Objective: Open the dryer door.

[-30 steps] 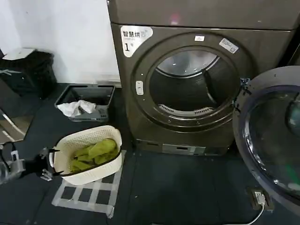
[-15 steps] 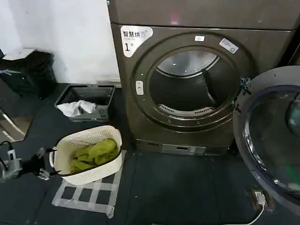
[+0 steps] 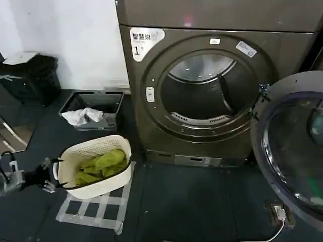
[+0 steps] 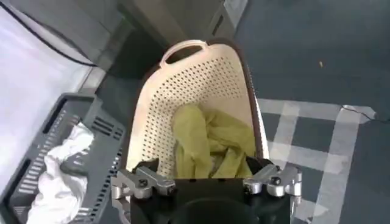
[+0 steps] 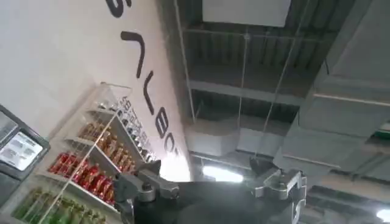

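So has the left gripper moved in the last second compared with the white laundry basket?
Barely: the left gripper stays beside the white laundry basket, with only slight jitter.

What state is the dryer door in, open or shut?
Open: the dryer door is swung out to the right, leaving the drum opening exposed.

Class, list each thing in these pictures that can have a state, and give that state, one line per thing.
dryer door: swung fully open, to the right of the drum.
dryer drum: exposed, looks empty.
white basket: holds green cloth.
grey crate: holds white cloth.
left gripper: jaws open, at the basket's rim.
right gripper: jaws open, pointing at the ceiling.
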Controlling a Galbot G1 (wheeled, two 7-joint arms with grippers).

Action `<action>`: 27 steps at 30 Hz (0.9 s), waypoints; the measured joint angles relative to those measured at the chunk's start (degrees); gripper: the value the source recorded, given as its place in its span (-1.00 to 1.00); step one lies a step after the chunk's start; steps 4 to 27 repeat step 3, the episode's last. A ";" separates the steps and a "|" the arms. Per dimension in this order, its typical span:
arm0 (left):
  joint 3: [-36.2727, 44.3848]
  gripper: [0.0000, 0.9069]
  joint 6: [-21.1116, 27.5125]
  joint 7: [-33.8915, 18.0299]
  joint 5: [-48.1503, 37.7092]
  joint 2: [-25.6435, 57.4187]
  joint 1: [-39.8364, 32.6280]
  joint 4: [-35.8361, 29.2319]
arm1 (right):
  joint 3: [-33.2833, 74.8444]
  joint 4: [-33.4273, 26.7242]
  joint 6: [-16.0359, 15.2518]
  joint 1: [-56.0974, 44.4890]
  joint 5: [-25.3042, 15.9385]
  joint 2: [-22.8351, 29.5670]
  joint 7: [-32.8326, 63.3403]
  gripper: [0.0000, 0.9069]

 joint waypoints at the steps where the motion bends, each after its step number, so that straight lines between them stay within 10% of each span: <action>1: 0.00 1.00 -0.03 0.00 0.03 0.02 -0.04 0.00 | 0.05 0.00 0.00 -0.01 0.00 -0.01 -0.02 1.00; 27: 0.00 1.00 -0.06 0.01 0.06 0.03 -0.15 0.00 | 0.05 -0.11 0.03 -0.01 -0.02 -0.04 -0.02 1.00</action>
